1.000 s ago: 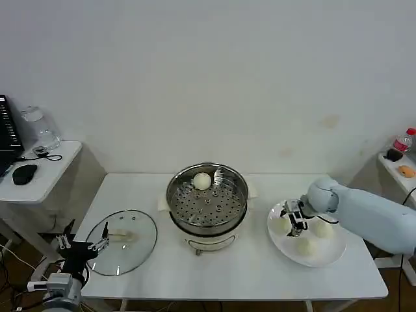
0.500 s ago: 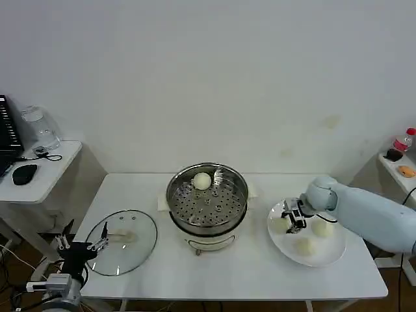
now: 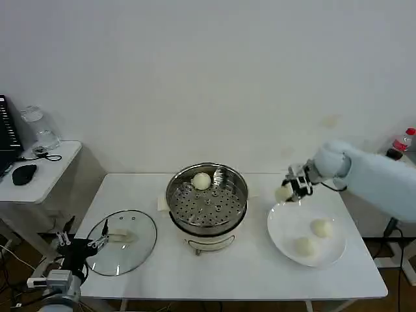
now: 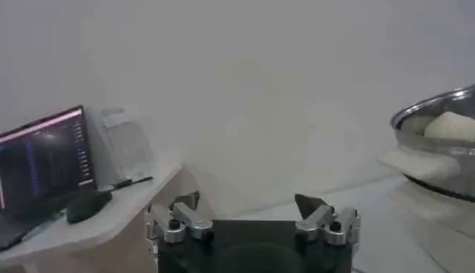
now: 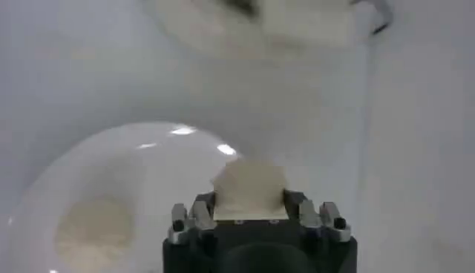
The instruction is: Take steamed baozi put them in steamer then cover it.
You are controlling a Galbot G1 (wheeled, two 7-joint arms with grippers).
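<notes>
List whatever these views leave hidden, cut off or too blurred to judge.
- Right wrist view: the right gripper body covers the lower part of the held baozi; the plate is cut off by the frame edge.
- Left wrist view: the steamer is cut off at the frame edge, so its tray is hidden.
- Head view: the left gripper sits low at the table's corner, its arm cropped.

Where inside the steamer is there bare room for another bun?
The steamer's perforated tray is bare at front and sides; one baozi crowds its back edge. The right gripper holds another baozi above the plate's far rim.
</notes>
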